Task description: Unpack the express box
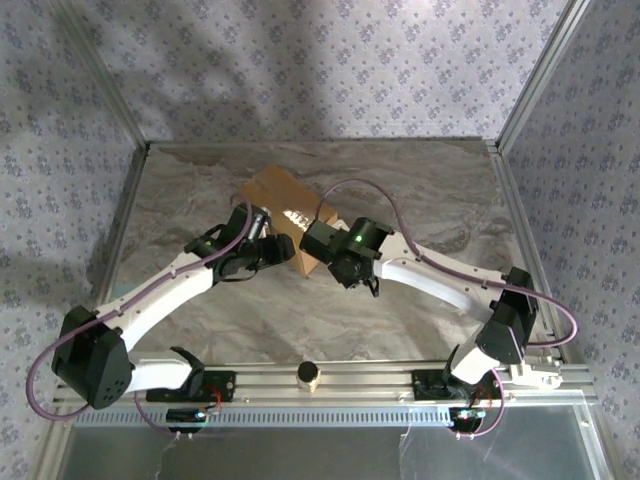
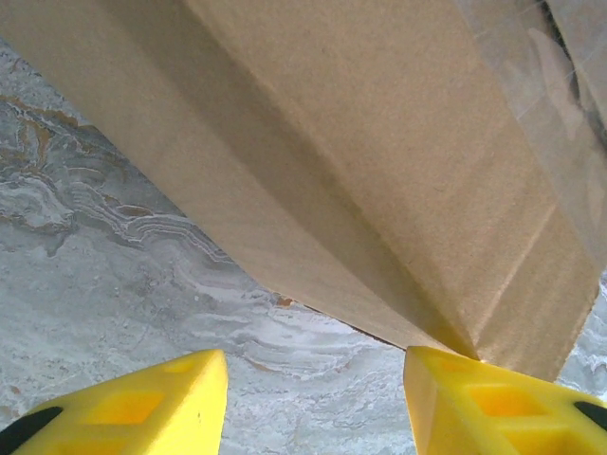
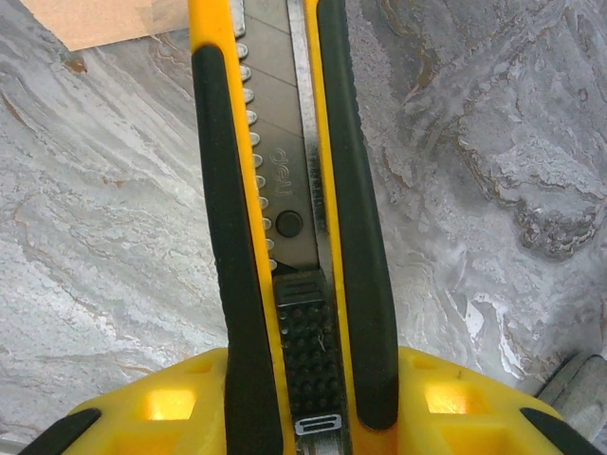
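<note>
The express box point(image 1: 278, 200) looks still taped shut; cutting and emptying remain. The right pincer point(image 3: 303, 389) grasps a utility knife point(image 3: 294, 190). The left pincer point(image 2: 313, 379), released, sits at the box's left corner.

You've got a gray marble-look table point(image 1: 200, 330) mid-frame, flowery gray walls point(image 1: 400, 60) all around it, shadows point(image 1: 190, 45) across the upper left.

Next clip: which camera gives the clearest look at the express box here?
Left wrist. It sees the express box close up: cardboard side, lower edge and clear tape at the upper right. Top external shows it small, its near end covered. Right wrist catches just one corner, top left, beside the utility knife.
</note>
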You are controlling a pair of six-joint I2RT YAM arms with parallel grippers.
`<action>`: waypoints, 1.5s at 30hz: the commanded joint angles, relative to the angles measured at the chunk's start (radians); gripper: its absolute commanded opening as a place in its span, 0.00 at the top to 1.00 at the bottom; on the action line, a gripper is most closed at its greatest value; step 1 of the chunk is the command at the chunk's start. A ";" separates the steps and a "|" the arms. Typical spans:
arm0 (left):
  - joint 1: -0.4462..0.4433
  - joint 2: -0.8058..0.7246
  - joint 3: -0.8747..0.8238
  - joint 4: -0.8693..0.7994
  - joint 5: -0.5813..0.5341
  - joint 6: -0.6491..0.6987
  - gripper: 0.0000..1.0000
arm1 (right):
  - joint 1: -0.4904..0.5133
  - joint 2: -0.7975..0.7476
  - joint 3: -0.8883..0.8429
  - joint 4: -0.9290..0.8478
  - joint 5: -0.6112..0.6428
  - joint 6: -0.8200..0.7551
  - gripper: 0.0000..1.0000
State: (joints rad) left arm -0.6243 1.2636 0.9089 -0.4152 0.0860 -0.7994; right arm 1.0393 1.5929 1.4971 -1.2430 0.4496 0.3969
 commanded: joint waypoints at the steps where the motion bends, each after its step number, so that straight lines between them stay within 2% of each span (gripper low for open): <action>1: -0.005 0.010 0.002 0.023 -0.006 -0.015 0.48 | 0.009 0.018 0.033 -0.029 0.031 0.020 1.00; 45: -0.021 -0.001 0.002 0.025 -0.013 -0.039 0.48 | 0.003 0.058 0.055 -0.031 0.069 -0.006 1.00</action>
State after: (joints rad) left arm -0.6373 1.2663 0.9085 -0.4137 0.0818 -0.8268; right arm 1.0412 1.6390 1.5200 -1.2507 0.4915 0.3962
